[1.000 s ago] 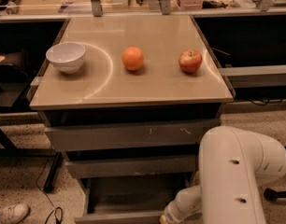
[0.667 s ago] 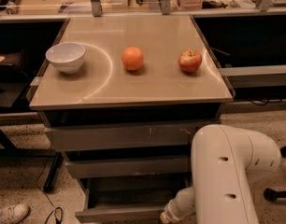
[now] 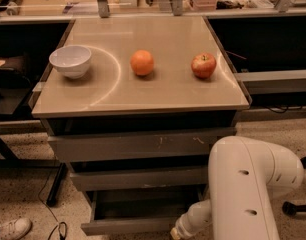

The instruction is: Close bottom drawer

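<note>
1. Honestly, not much changes: arm (image 3: 245,184) nudges slightly left, bottom drawer (image 3: 135,226) stays pulled out under the desk (image 3: 143,96).
2. The gripper (image 3: 174,233) sits low by its front's right end; can't tell open or closed.
3. So I'd say the push is barely started.

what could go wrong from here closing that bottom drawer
1. The gripper is just in view at the frame's lower edge, past the arm's wrist, near the right end of the bottom drawer. An off-centre push might skew the open tray and jam it.
2. The arm's bulky white link sits close to the right side of the cabinet. A bump might roll the orange or apple.
</note>
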`<state>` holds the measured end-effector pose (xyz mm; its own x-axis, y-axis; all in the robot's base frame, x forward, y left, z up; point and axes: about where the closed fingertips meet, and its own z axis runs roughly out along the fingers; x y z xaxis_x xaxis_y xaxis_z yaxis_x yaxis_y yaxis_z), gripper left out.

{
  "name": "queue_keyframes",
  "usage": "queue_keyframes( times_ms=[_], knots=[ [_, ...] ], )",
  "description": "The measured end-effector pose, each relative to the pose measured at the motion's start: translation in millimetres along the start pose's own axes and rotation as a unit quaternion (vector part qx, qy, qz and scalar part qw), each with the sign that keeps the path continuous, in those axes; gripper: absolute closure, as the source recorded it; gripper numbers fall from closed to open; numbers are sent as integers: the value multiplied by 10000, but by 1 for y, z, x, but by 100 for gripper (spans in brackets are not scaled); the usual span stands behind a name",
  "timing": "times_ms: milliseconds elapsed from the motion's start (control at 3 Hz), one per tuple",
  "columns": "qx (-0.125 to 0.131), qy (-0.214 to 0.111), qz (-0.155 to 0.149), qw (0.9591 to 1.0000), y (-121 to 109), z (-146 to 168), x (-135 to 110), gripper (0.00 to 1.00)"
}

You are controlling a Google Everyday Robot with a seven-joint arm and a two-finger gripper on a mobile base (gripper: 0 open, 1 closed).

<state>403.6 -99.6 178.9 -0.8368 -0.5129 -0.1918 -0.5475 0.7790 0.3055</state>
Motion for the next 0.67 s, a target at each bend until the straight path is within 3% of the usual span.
queue_keyframes(
  times_ms=[333,667],
  knots=[
    [209,-332,55,9992,-20,-3,-26,100],
    [242,-390,70,9989,-22,-4,-29,100]
  ],
)
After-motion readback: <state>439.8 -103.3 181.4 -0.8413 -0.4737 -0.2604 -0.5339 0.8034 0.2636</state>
